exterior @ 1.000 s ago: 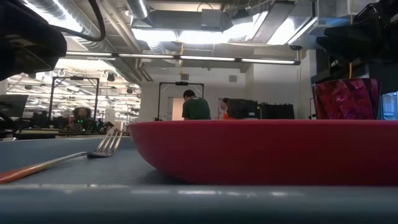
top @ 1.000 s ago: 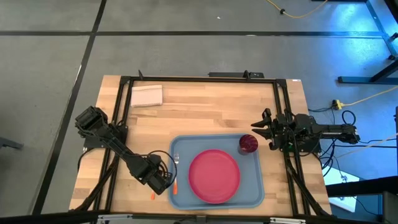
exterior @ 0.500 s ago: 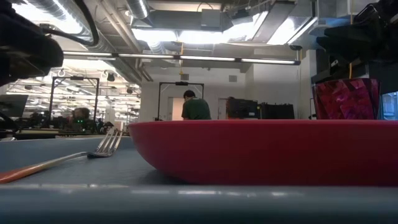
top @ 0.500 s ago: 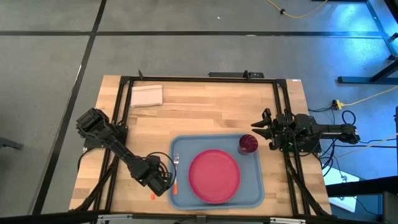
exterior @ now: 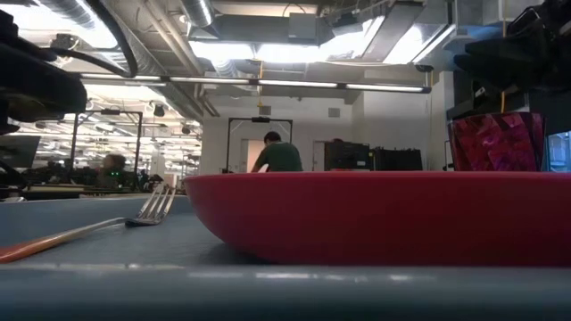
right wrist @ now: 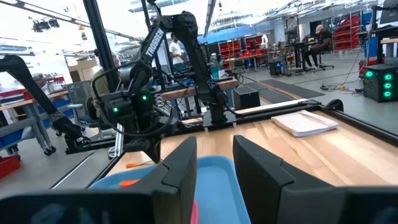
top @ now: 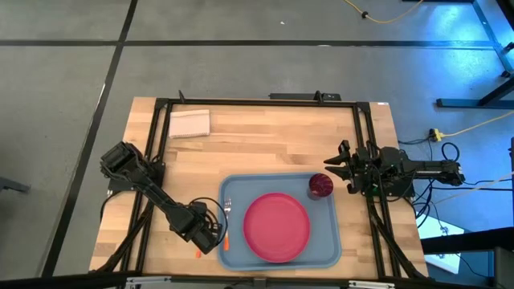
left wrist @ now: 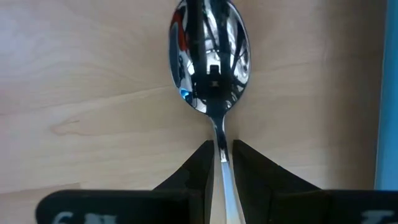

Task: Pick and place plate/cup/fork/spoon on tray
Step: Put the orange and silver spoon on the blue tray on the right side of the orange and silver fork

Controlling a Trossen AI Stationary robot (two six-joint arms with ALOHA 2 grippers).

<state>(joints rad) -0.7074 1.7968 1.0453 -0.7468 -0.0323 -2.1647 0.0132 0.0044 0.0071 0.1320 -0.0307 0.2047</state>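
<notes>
The light-blue tray (top: 321,258) holds the pink-red plate (top: 276,227), the maroon cup (top: 320,185) at its far right corner, and the orange-handled fork (top: 227,217) along its left rim. The fork (exterior: 147,209), plate (exterior: 375,214) and cup (exterior: 497,141) also show in the low view. My left gripper (top: 210,234) is low over the table just left of the tray, part open around the spoon (left wrist: 208,56). The spoon's orange handle end (top: 197,253) sticks out nearer the table's near edge. My right gripper (top: 341,166) is open and empty, right of the cup. My left gripper has the spoon's thin metal neck (left wrist: 219,146), just behind the bowl, between its two fingertips (left wrist: 198,167), not yet pinched. The fingers come from above, pointing down, one on each side of the neck. The bowl faces up over the bare wood. Whether it is lifted, I cannot tell.
A white folded napkin (top: 189,123) lies at the table's far left. Black frame rails (top: 152,160) run along the table's left, right and far sides. The tray's left rim (left wrist: 388,93) is close beside the spoon. People stand in the room beyond the table.
</notes>
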